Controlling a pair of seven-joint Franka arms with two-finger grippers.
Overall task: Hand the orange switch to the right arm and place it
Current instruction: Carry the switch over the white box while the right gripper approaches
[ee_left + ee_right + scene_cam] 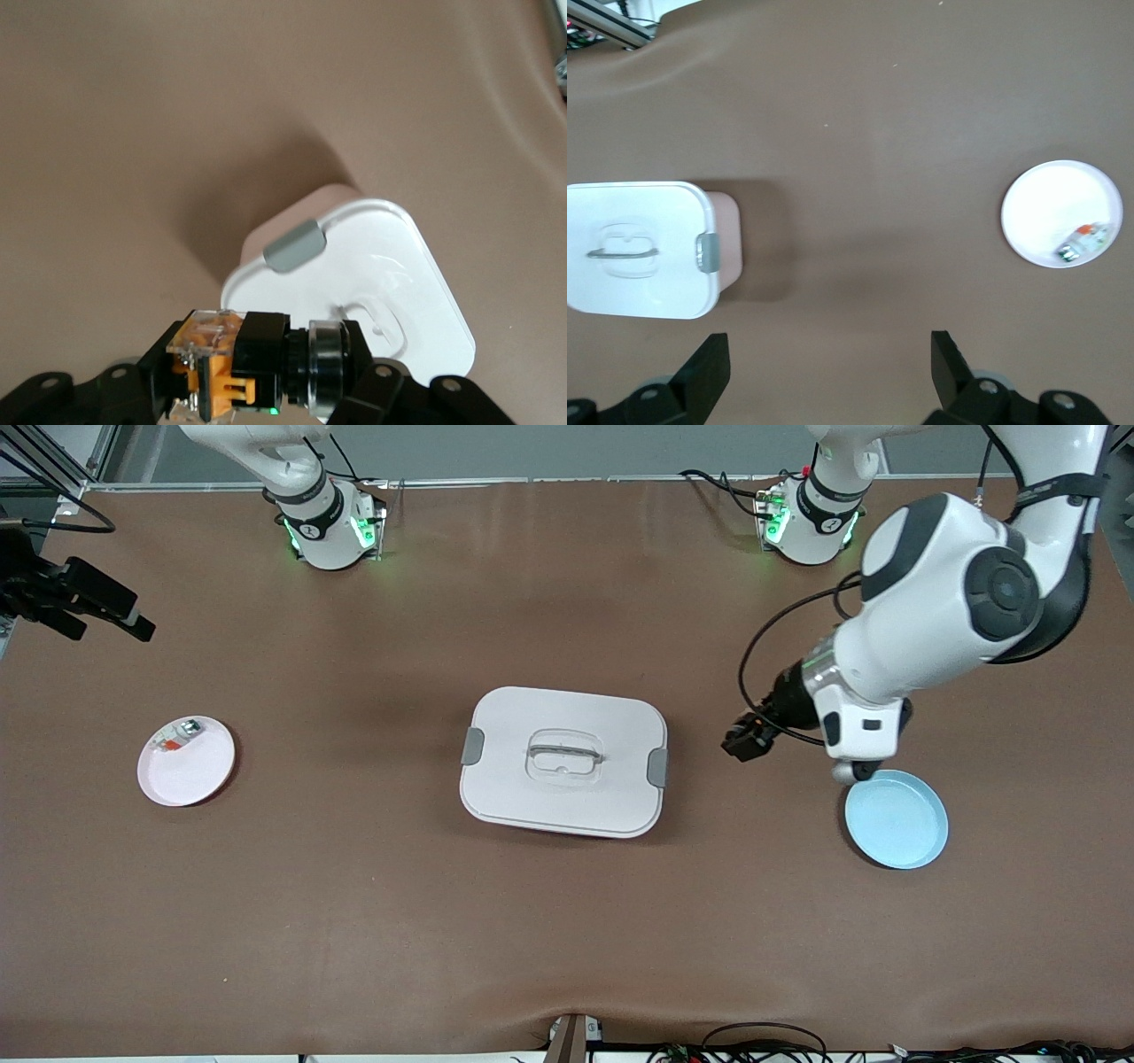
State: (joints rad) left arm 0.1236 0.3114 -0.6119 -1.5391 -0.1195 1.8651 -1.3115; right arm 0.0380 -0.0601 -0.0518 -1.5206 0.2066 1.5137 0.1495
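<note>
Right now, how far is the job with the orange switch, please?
Done: the left gripper is shut on the orange switch and holds it in the air beside the blue plate, which is bare. In hand: nothing more; the right gripper waits open at the right arm's end of the table. Left: the handover to the right arm, then placing.

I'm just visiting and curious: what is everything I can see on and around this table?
Lidded box: one, white with grey clips, middle of the table.
Pink plate: one, toward the right arm's end; a small silvery-clear part with a red-orange bit lies on it.
Blue plate: one, bare, toward the left arm's end.
Orange switch: one, black and orange, held in the left gripper.
Left gripper: shut on the switch, over the table between box and blue plate.
Right gripper: open, waiting over the table at the right arm's end.
</note>
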